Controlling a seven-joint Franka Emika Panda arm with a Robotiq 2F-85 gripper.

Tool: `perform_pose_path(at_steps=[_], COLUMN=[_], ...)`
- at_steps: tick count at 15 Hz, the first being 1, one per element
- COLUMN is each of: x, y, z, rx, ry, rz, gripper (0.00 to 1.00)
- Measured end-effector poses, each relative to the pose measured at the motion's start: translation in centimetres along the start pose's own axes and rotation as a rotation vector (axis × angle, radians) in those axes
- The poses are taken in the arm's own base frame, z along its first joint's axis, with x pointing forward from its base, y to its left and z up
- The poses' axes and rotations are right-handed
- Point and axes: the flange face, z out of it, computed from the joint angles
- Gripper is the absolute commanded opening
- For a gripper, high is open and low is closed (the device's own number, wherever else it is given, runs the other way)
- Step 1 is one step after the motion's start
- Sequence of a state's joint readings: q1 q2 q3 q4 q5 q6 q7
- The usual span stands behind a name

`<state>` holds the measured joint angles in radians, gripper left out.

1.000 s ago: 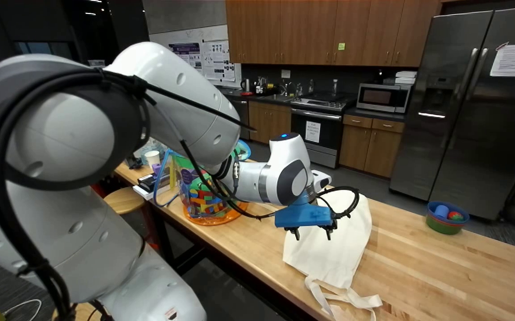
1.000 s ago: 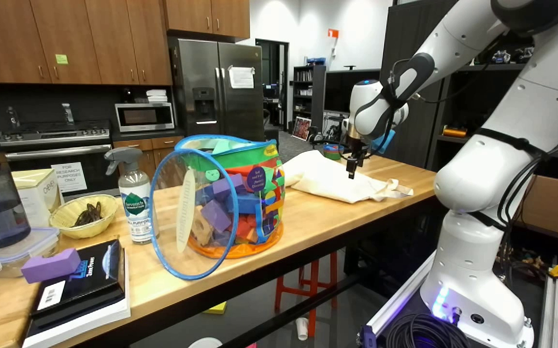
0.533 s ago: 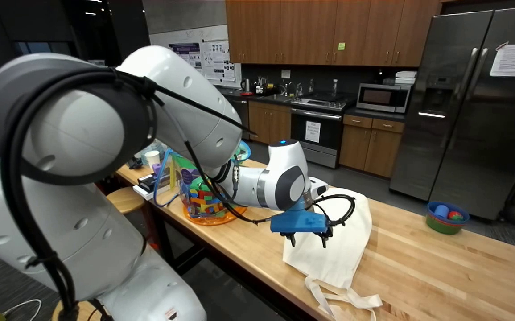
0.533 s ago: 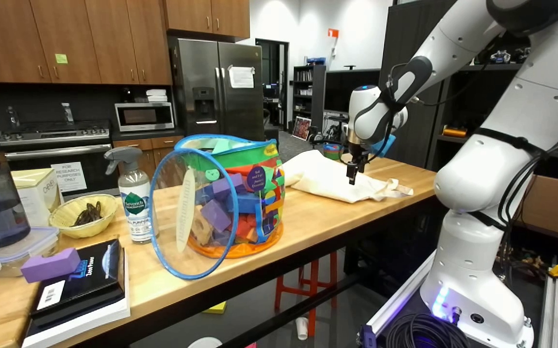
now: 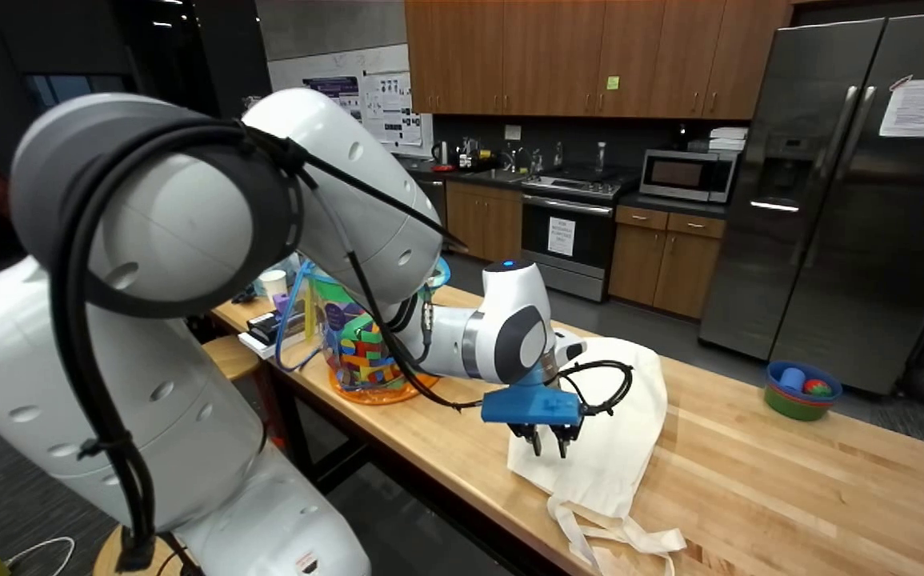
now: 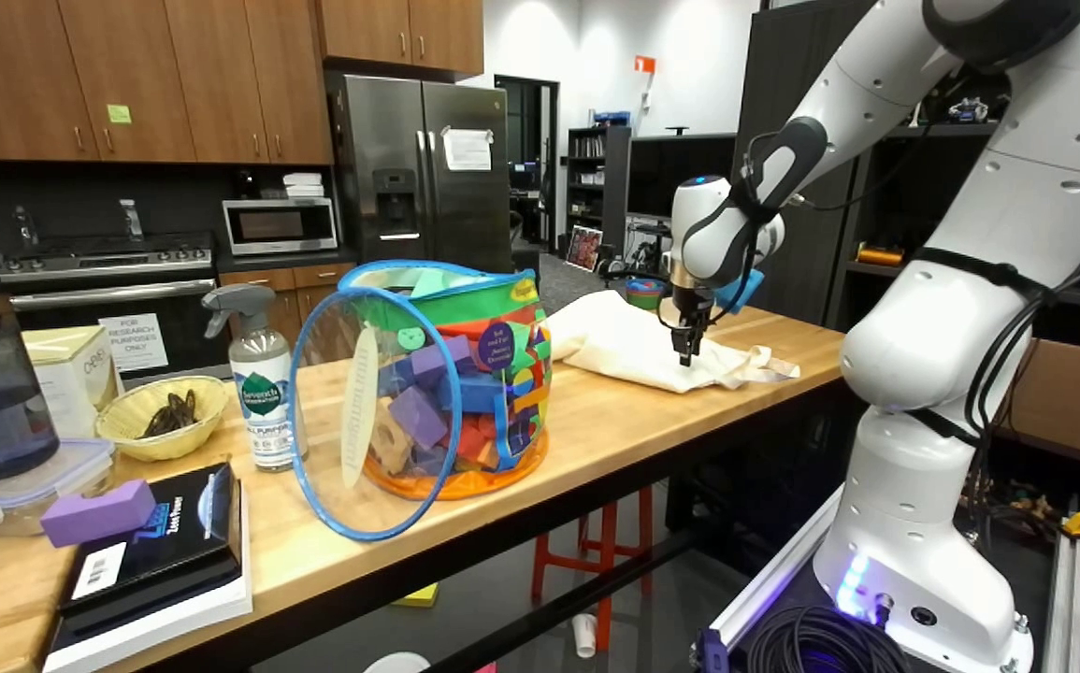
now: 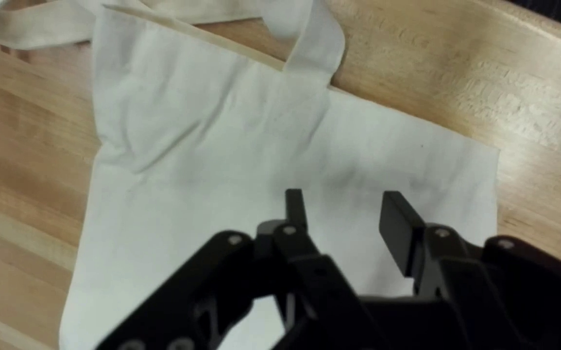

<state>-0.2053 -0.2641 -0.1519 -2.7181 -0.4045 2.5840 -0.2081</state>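
Over the tote bag (image 5: 620, 444), near side, the gripper (image 7: 342, 200) had dipped and narrowed, jaws parted: closer to it, holding nothing.

Sign (image 6: 135, 344) on oven (image 6: 114, 296): "FOR RESEARCH PURPOSES ONLY".

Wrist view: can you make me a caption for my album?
An open black pincer over a cream cloth bag, its straps loose across the wooden table.
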Motion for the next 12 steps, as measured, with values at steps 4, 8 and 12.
perform_pose_path(at_steps=[4,8,12], x=[0.5,1.6,2.5], y=[-0.7,-0.9,-0.5], z=[0.4,0.5,0.6], rx=[0.002,-0.007,-0.015], ry=[-0.002,0.019,0.032], rz=[-0.017,-0.034,-0.037], gripper=[0.00,0.14,0.20])
